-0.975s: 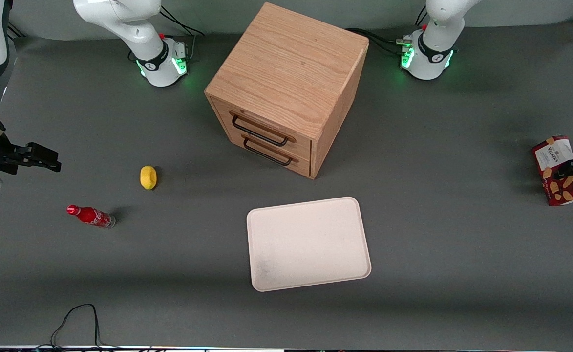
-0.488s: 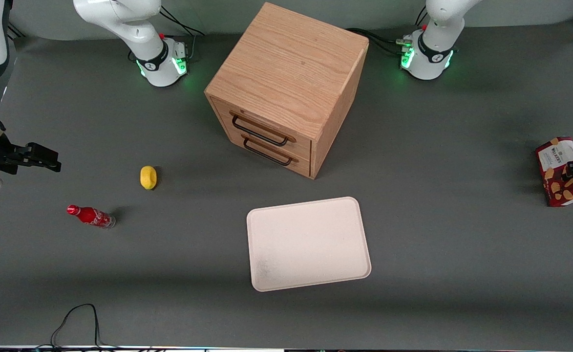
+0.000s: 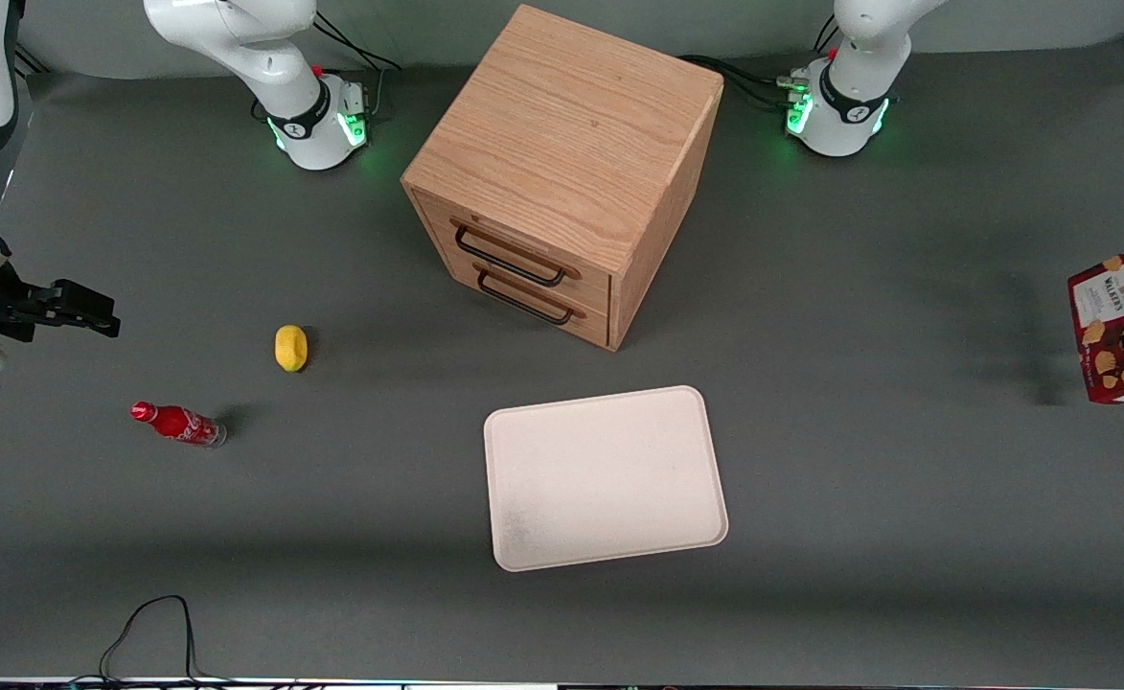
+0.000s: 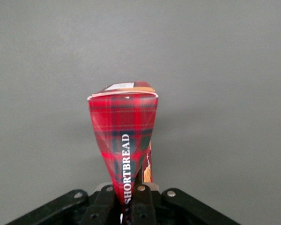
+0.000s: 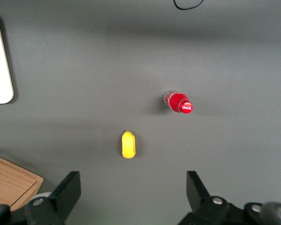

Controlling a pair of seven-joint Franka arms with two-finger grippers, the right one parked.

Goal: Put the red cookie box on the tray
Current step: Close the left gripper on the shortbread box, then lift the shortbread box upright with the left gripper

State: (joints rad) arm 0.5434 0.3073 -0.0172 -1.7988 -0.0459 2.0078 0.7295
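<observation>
red soda bottle (image 5: 178, 102), yellow object (image 5: 128, 144) near it, tray (image 5: 0, 65) edge, wooden cabinet (image 5: 11, 186) corner

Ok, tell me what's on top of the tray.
Nothing lies on the tray; its whole surface shows. The red cookie box is held in the gripper above the table, toward the working arm's end.
</observation>
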